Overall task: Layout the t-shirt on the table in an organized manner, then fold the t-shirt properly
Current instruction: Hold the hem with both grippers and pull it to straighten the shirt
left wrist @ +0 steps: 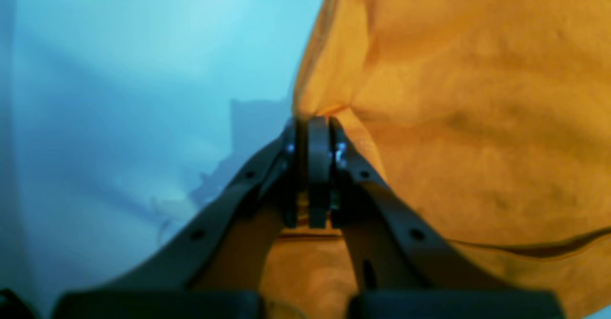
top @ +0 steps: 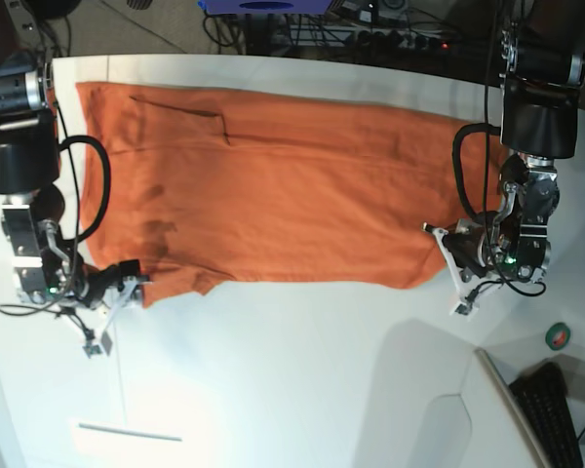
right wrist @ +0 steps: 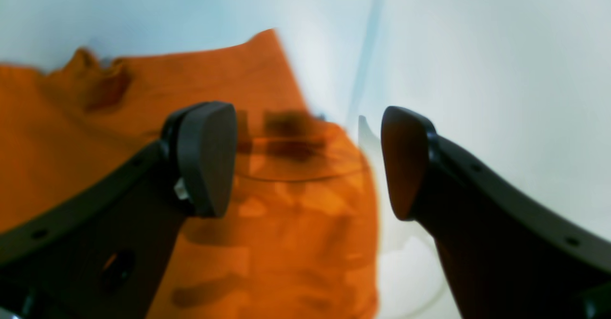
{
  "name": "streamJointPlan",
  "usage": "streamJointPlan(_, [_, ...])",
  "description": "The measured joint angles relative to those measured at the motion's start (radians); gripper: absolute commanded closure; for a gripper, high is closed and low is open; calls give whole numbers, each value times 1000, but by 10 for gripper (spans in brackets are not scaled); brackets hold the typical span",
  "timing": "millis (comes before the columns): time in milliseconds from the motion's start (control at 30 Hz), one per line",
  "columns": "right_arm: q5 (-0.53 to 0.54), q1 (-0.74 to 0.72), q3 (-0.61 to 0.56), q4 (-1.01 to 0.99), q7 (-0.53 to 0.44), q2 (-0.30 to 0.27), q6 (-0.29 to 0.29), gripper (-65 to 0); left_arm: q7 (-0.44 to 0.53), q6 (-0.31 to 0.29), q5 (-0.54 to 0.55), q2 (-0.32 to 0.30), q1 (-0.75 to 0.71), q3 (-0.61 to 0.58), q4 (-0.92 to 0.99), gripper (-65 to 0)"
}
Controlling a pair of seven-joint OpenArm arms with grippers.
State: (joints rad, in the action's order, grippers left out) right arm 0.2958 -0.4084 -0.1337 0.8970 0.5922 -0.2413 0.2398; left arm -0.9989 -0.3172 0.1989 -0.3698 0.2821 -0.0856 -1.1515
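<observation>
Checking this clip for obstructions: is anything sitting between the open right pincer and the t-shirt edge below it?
Nothing visible. The right pincer is open directly over the edge of the t-shirt, with only orange fabric and bare table between its fingers. The left pincer is shut on the shirt's opposite edge.

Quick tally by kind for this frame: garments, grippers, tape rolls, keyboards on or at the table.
Garments: 1, the bright orange fabric t-shirt
Grippers: 2, left gripper and right gripper
Tape rolls: 1, small green roll of tape
Keyboards: 1, black keyboard
Total: 5, around the white table
</observation>
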Motion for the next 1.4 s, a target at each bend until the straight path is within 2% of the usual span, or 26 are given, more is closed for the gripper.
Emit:
streamJointPlan(233, [-6, -119, -7, -186, -18, 24, 3, -425, 4, 0, 3, -1, -2, 2, 0, 0])
streamJointPlan(333, [-5, -124, -9, -217, -69, 29, 3, -413, 3, 0, 2, -2, -3, 2, 0, 0])
streamJointPlan(500, [-8, -156, -11, -317, -84, 26, 3, -411, 4, 0, 3, -2, -3, 2, 0, 0])
streamJointPlan(633, [-8, -153, -11, -328, -111, 27, 3, -398, 3, 0, 2, -2, -3, 2, 0, 0])
streamJointPlan(800, [-8, -153, -10, -328, -113, 29, 3, -296, 4, 0, 3, -2, -3, 2, 0, 0])
streamJointPlan(867, [-8, -153, -10, -328, -113, 29, 3, -282, 4, 0, 3, -2, -3, 2, 0, 0])
streamJointPlan(1400, [-5, -128, -8, -343, -114, 49, 3, -266, 4, 0, 2, -2, -3, 2, 1, 0])
